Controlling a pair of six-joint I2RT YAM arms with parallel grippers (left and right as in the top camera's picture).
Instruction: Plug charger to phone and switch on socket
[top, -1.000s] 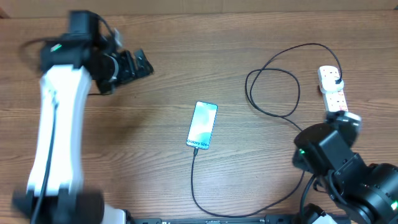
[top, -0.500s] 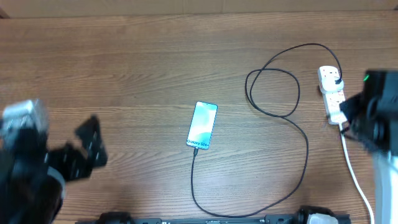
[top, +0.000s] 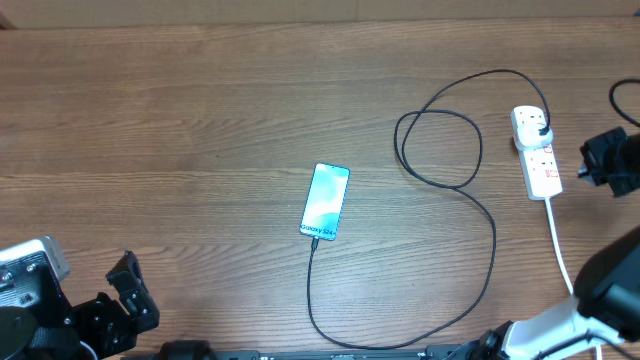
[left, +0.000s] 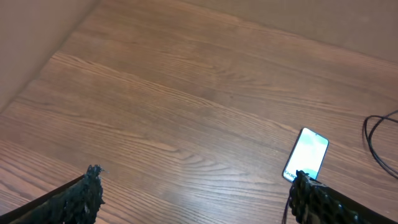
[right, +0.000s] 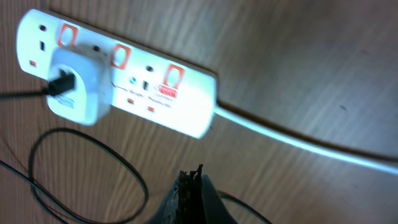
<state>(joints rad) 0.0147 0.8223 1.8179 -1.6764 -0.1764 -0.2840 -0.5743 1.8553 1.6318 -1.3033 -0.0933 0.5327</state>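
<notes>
The phone (top: 326, 201) lies screen-up and lit at the table's middle; it also shows in the left wrist view (left: 306, 154). The charger cable (top: 491, 240) runs from the phone's bottom edge, loops right and ends at a plug (top: 541, 127) in the socket strip (top: 537, 163). In the right wrist view the plug (right: 73, 91) sits in the white strip (right: 143, 84) beside red-marked switches. My right gripper (right: 190, 179) is shut and empty, just off the strip; in the overhead view it (top: 592, 163) is to the strip's right. My left gripper (left: 196, 183) is open and empty at the front left (top: 130, 292).
The strip's white cord (top: 560, 250) runs toward the front right edge; it also shows in the right wrist view (right: 298, 140). Cable loops (top: 440, 148) lie left of the strip. The wooden table (top: 200, 120) ends at a back wall.
My left arm swung from the far left back to the front-left corner. My right arm moved from the front right up to the right edge beside the strip.
</notes>
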